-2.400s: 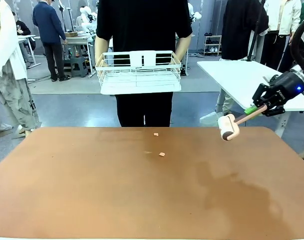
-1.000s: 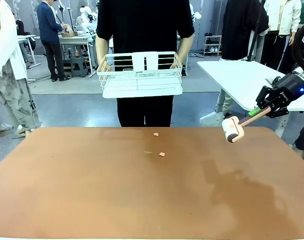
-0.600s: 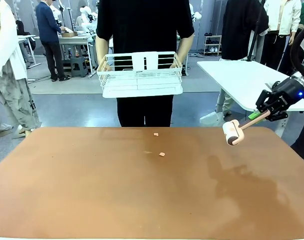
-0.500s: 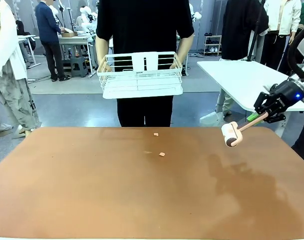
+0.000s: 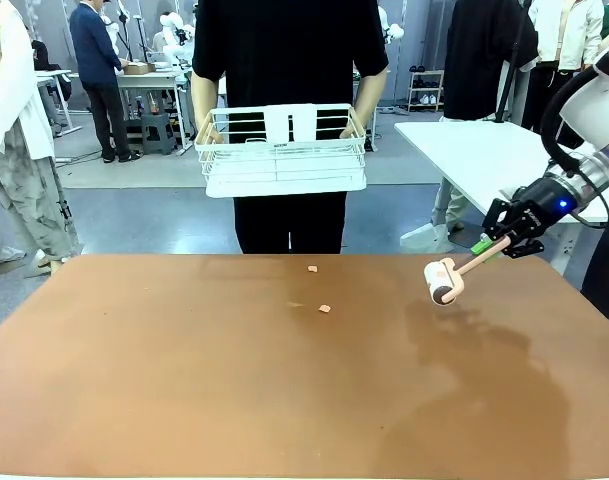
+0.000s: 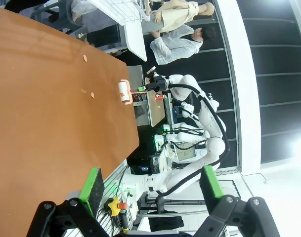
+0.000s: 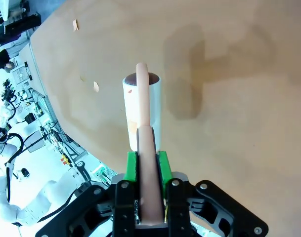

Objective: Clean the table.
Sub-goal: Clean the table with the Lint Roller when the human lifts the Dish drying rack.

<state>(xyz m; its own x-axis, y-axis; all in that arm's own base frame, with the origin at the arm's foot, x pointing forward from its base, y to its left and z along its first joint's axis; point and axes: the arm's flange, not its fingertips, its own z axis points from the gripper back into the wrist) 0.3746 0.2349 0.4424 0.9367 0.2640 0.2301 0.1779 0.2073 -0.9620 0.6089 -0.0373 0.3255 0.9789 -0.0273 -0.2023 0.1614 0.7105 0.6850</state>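
Out front, the right tool [image 5: 487,244] clamps a lint roller [image 5: 441,281] by its handle above the bench's [image 5: 284,380] far right edge. Two small scraps [image 5: 324,308] lie near the far edge. Left wrist: the left tool [image 6: 151,183] gapes wide beside a bench corner. Right wrist: green pads [image 7: 132,165] pinch the pink handle.

Item: right arm [image 5: 602,110], white rounded shell; black cable [image 5: 552,115] alongside; blue light [image 5: 561,203] near wrist. Black right end effector [image 5: 489,241], green pads [image 7: 132,167]. Black left end effector [image 6: 152,183], silver screws [image 6: 45,206], matching pads.
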